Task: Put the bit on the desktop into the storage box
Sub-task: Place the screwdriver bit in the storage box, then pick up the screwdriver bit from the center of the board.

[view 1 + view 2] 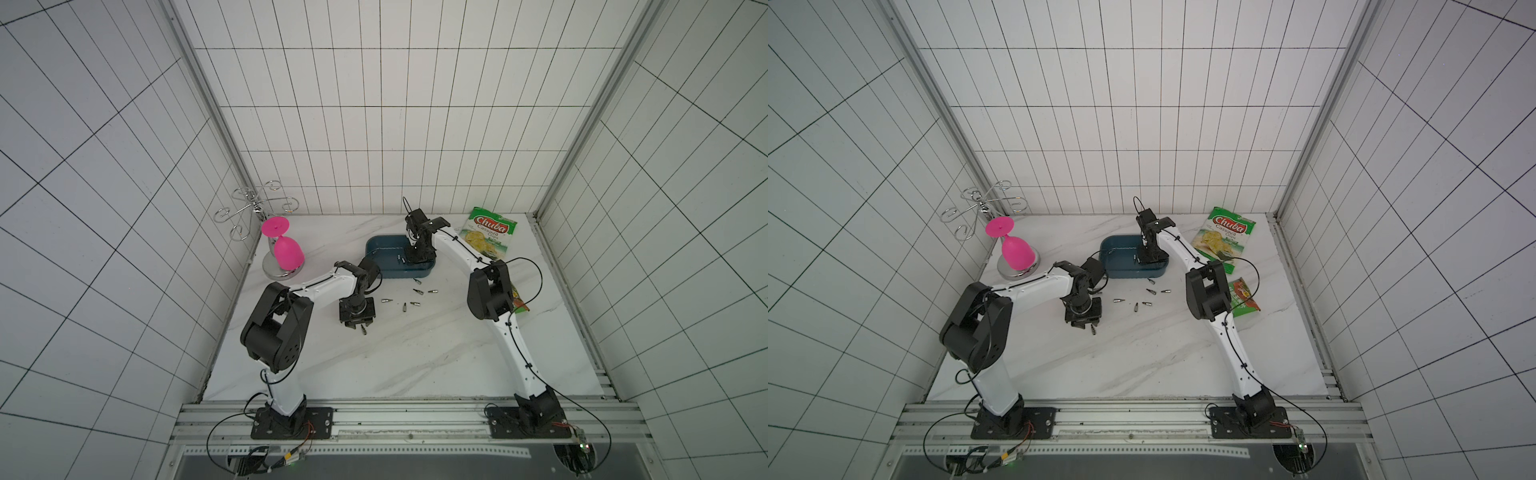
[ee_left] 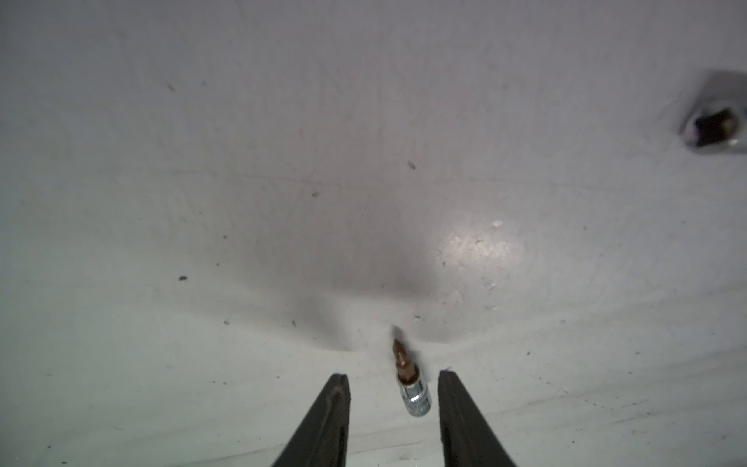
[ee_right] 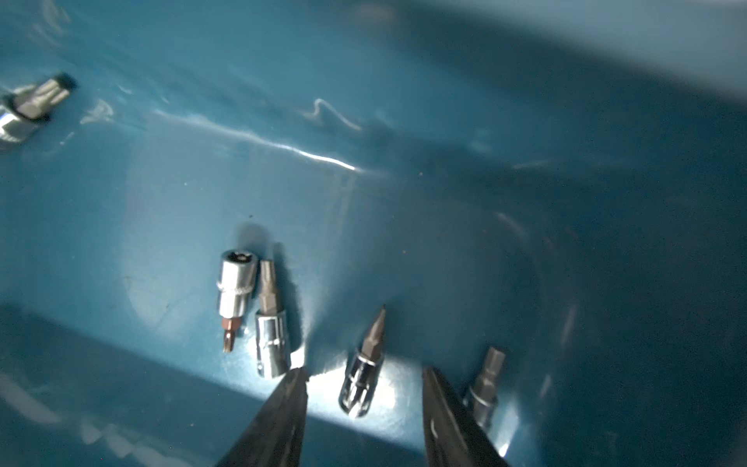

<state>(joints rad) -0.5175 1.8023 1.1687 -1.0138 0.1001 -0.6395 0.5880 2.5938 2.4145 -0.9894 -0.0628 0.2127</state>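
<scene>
On the white marble desktop (image 1: 395, 365) my left gripper (image 2: 392, 375) points down and is open. A chrome bit with a copper tip (image 2: 409, 384) lies between its fingers, closer to one finger (image 2: 454, 404) and pinched by neither. Both top views show this bit (image 1: 364, 330) (image 1: 1094, 331) at the gripper's tip. My right gripper (image 3: 364, 368) is open inside the teal storage box (image 1: 386, 272) (image 1: 1133, 274), low over its floor. One bit (image 3: 361, 376) lies loose between the jaws, and several more lie around it (image 3: 236, 291). Several bits (image 1: 387, 299) (image 1: 417, 292) remain scattered on the desktop in front of the box.
A pink glass (image 1: 286, 249) hangs upside down on a chrome stand with wire hooks (image 1: 253, 208) at the back left. A green Chuba snack bag (image 1: 490, 237) lies at the back right, and another snack bag (image 1: 521, 305) sits partly under the right arm.
</scene>
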